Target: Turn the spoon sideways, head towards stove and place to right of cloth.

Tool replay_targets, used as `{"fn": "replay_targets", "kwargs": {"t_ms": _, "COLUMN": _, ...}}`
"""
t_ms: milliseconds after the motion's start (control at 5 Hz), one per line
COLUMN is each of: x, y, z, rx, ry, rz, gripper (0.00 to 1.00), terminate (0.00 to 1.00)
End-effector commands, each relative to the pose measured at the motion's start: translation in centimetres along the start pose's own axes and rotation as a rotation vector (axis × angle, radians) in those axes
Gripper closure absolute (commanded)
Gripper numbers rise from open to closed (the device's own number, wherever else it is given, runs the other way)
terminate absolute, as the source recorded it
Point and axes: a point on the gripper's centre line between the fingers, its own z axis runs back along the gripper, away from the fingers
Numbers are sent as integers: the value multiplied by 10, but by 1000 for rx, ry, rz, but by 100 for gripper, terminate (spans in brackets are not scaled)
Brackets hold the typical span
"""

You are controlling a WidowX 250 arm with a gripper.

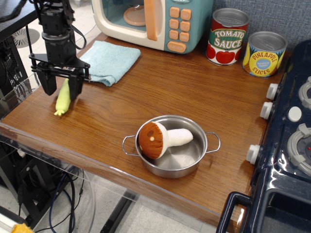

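The spoon's lime-green handle (62, 100) lies on the wooden table near the left edge, pointing towards me; its silver bowl is hidden behind my gripper. My black gripper (61, 88) hangs straight over the handle, open, with one finger on each side of it. The light blue cloth (109, 61) lies just behind and to the right of the gripper, by the microwave. The dark navy stove (286, 145) with white knobs stands at the far right.
A steel pan (171, 145) holding a plush mushroom (158, 138) sits mid-table at the front. A teal and cream toy microwave (153, 19) stands at the back, with a tomato sauce can (227, 36) and a pineapple can (264, 53) beside it. The table's left edge (19, 104) is close to the spoon.
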Motion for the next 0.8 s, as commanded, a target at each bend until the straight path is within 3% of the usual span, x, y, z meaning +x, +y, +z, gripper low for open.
{"fn": "replay_targets", "kwargs": {"t_ms": 0, "x": 3, "y": 6, "z": 10, "rx": -6, "ry": -65, "rz": 41, "gripper": 100, "terminate": 0}}
{"fn": "replay_targets", "kwargs": {"t_ms": 400, "x": 0, "y": 15, "z": 24, "rx": -3, "ry": -101, "rz": 68, "gripper": 100, "terminate": 0}}
{"fn": "replay_targets", "kwargs": {"t_ms": 600, "x": -3, "y": 21, "z": 48, "rx": 18, "ry": -166, "rz": 104, "gripper": 100, "terminate": 0}}
